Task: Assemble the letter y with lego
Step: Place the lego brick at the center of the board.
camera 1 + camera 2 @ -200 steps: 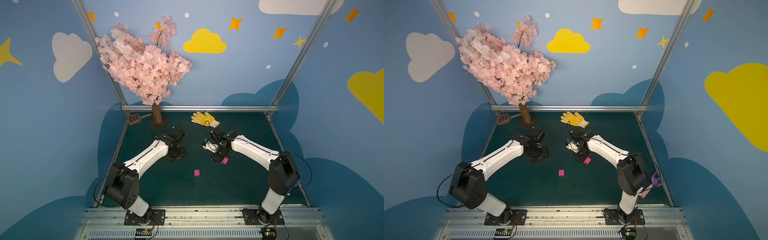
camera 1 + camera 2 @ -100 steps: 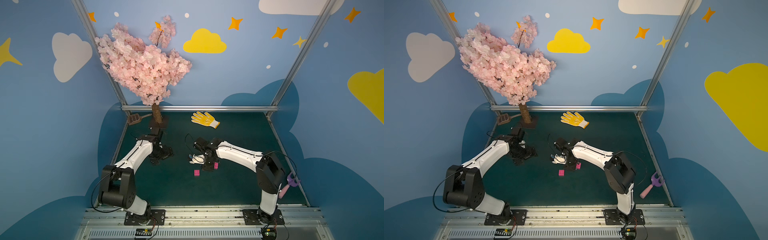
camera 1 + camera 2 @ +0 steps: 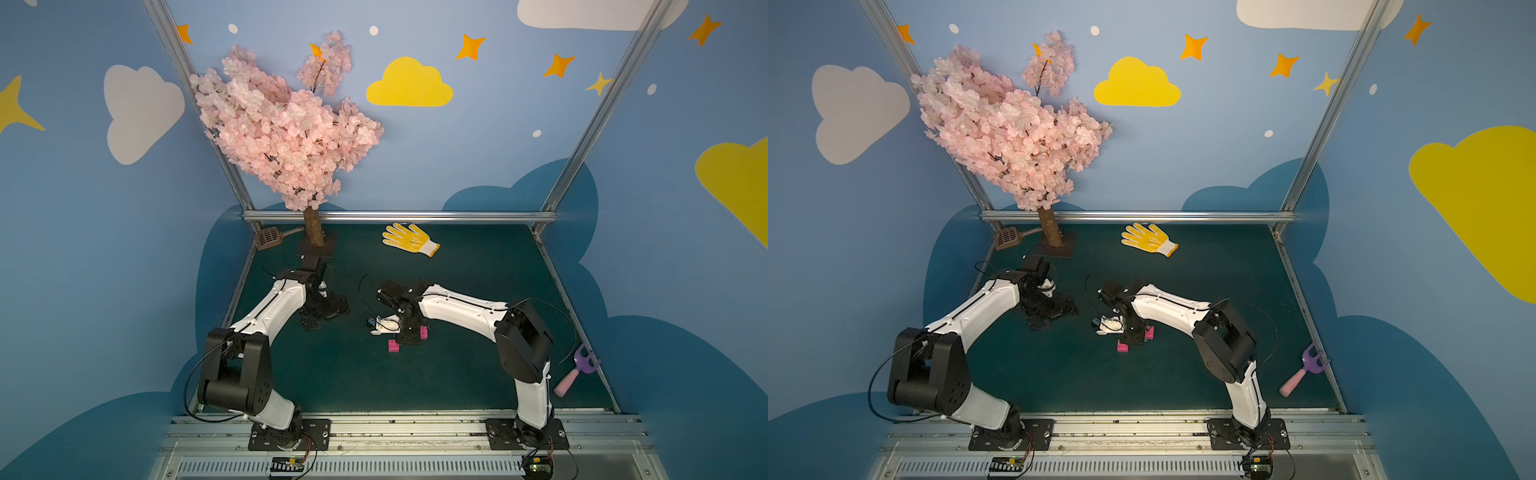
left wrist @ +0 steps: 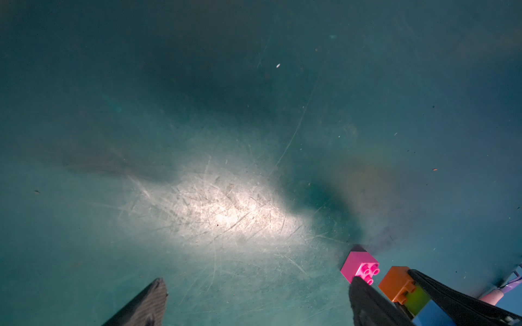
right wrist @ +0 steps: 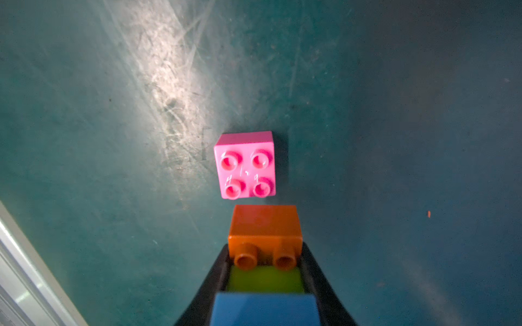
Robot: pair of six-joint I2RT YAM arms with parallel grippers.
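Observation:
My right gripper (image 5: 265,254) is shut on a joined lego cluster: an orange brick (image 5: 264,225) at the tip, then lime green (image 5: 265,279) and blue (image 5: 264,309). A loose pink brick (image 5: 245,165) lies studs up on the mat just beyond the orange one, apart from it. In both top views this pink brick (image 3: 393,345) (image 3: 1123,346) sits in front of the right gripper (image 3: 409,334), and a second pink brick (image 3: 423,332) shows at the cluster's side. My left gripper (image 3: 326,309) (image 4: 257,296) stands open and empty to the left.
A yellow glove (image 3: 409,239) lies at the back. The cherry tree's trunk (image 3: 313,232) and a brown scoop (image 3: 268,237) stand at the back left. A purple and pink toy rake (image 3: 575,372) lies by the right edge.
My left gripper has opened and drawn back to the left. My right gripper has carried the cluster forward and left, down beside the loose pink brick.

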